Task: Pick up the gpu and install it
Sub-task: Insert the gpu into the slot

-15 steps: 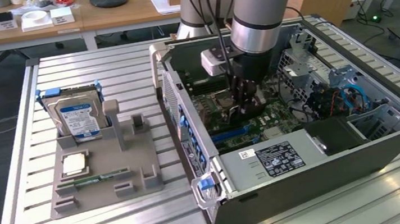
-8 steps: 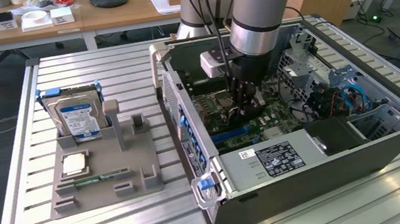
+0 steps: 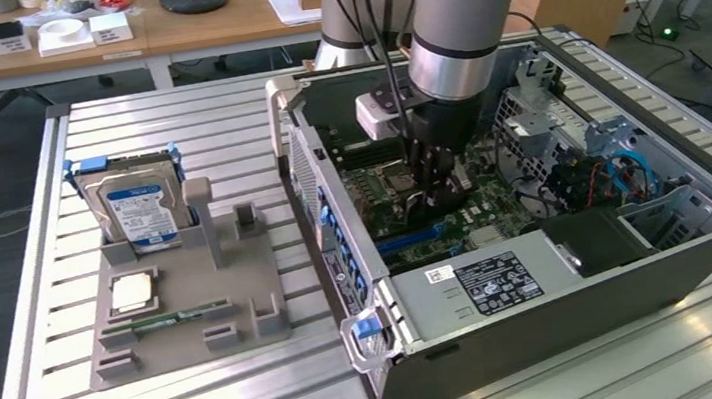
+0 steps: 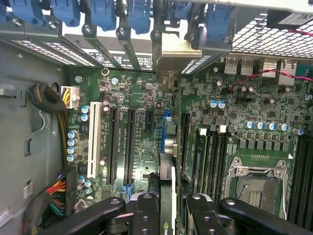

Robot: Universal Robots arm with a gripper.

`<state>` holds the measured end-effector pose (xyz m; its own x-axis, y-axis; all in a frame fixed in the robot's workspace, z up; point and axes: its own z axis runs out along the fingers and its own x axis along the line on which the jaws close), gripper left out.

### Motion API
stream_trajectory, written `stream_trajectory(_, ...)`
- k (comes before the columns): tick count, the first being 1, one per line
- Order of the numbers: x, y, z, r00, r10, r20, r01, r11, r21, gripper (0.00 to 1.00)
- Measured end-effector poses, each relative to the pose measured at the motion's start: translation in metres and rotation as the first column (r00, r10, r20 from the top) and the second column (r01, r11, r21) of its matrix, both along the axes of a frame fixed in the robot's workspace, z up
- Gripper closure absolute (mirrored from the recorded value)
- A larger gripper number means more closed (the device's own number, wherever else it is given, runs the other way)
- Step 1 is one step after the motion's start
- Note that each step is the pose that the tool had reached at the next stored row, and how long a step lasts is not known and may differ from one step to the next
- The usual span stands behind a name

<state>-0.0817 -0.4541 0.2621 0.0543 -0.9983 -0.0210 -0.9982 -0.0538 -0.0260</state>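
Note:
The gpu (image 4: 167,188) is seen edge-on, a thin card with a green board running between my fingers (image 4: 145,215) toward its silver end bracket (image 4: 168,54) at the case's rear slot openings. My gripper (image 4: 171,213) is shut on it, just above the motherboard's (image 4: 146,161) long black expansion slots (image 4: 129,142). In the exterior view the gripper (image 3: 442,185) reaches down inside the open computer case (image 3: 540,279), over the middle of the board; the card itself is mostly hidden behind the fingers there.
A grey fixture plate (image 3: 185,350) at the exterior view's left holds the silver hard drive (image 3: 136,209), a processor chip (image 3: 134,290) and a RAM stick (image 3: 161,320). Blue slot latches (image 4: 102,12), cable bundles (image 4: 51,103) and the CPU socket (image 4: 254,183) surround the card.

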Motion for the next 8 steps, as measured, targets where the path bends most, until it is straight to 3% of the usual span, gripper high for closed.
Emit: stream_trajectory(8, -0.0009, 0.0000, -0.0002, 1.0000, 0.000, 0.0000, 0.000, 1.0000, 0.0000, 0.74)
